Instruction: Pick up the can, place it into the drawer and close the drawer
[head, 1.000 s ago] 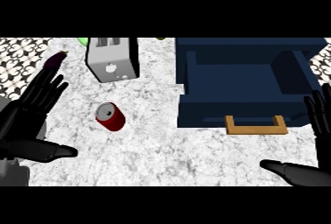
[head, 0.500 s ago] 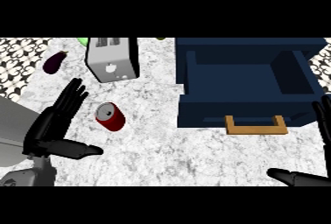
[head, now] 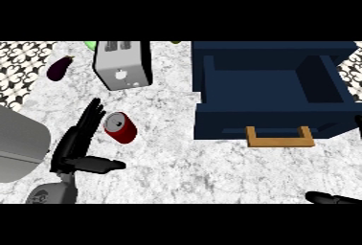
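Note:
A red can (head: 121,128) with a grey top stands upright on the marble counter, left of centre. My left hand (head: 76,146) is open just left of it, fingers straight and pointing up beside the can, thumb stretched out below it; whether the fingers touch it I cannot tell. The dark blue drawer (head: 272,91) stands pulled open at the right, its inside bare, with a wooden handle (head: 280,138) on its front. Of my right hand (head: 332,197) only a dark sliver shows at the lower right edge.
A silver toaster (head: 123,64) stands behind the can. A purple eggplant (head: 59,67) lies at the far left near the patterned floor tiles. A green object (head: 90,45) peeks out at the top edge. My grey left forearm (head: 17,143) fills the left edge.
My left hand has moved right and nearer the can, with the forearm swinging into view. My right hand has slid down and out toward the lower right corner.

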Action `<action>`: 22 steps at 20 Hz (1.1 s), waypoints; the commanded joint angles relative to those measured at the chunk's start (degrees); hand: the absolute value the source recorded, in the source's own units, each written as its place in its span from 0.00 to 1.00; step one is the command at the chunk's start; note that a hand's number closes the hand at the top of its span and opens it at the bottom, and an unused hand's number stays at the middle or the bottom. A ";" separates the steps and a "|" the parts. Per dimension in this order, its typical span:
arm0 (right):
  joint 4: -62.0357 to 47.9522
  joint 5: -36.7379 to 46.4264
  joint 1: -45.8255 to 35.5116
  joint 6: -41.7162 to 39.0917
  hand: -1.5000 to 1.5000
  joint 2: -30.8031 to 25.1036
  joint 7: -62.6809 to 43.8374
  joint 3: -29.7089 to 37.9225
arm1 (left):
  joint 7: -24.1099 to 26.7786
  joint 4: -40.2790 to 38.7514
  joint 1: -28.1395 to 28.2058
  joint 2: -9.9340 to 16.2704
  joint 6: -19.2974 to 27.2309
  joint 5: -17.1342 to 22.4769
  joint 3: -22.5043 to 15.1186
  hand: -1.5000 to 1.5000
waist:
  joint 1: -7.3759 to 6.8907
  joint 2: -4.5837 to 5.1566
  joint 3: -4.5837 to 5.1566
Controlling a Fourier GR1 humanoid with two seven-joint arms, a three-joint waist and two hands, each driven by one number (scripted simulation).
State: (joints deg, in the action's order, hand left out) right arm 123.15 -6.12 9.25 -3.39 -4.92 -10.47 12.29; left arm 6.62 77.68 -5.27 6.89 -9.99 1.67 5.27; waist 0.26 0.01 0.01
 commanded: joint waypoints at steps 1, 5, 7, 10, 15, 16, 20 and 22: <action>-2.25 -2.44 -3.30 -0.60 0.00 -1.88 -0.39 3.50 | 5.54 -10.13 -3.67 2.06 -1.07 -0.18 3.13 0.00 | 0.00 0.05 0.00; 1.25 -4.91 -1.19 -2.35 0.00 -3.12 -3.14 5.20 | 12.60 -14.13 0.43 1.20 -1.48 -1.12 2.61 0.00 | -0.06 0.00 0.00; 3.50 -1.75 2.97 -2.38 0.00 0.41 -0.62 2.67 | 11.13 -17.32 -3.73 2.36 -0.98 -1.15 3.79 0.00 | 0.06 -0.01 0.00; 2.54 0.81 0.30 -1.27 0.00 0.85 -2.53 0.59 | 10.33 -23.13 -9.38 1.50 1.09 -2.58 3.35 0.00 | 0.07 0.03 0.00; 6.16 -1.57 -1.00 -0.67 0.00 -0.25 -6.76 2.68 | 19.53 -36.49 -13.09 1.68 0.66 -2.30 5.82 0.00 | 0.28 0.08 0.03; 2.88 -1.80 3.29 -4.42 0.00 0.15 -0.29 3.77 | 19.32 -37.36 -13.79 1.01 2.23 -2.71 5.75 0.00 | 0.35 0.06 0.01; 4.15 -3.58 -1.59 -3.10 0.00 -1.87 -5.58 5.38 | 24.61 -47.96 -18.43 2.30 3.22 -3.12 7.75 0.00 | 0.42 0.14 0.04; 8.44 1.32 -1.36 -0.55 0.00 1.07 -7.77 -0.16 | 27.21 -54.48 -22.14 5.39 0.55 -2.92 9.34 0.00 | 0.75 0.28 0.09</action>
State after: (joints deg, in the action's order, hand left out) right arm 127.77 -7.07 8.51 -5.52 -5.03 -15.07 14.93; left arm 29.29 33.36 -22.46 9.89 -8.25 -1.11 12.57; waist 0.69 0.16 0.04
